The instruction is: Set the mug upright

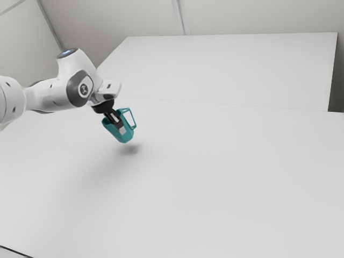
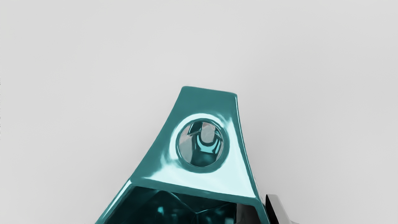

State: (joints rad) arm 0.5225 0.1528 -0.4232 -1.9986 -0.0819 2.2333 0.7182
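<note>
The gripper (image 1: 121,128) clamped the wall of a teal mug (image 1: 126,137) — one finger inside, one outside — holding it tilted, above its shadow (image 1: 129,151) on the white table (image 1: 215,177). The handle (image 1: 133,119) jutted toward the exterior view's right, with room around it — a white panel (image 1: 231,64) stood well beyond.
</note>
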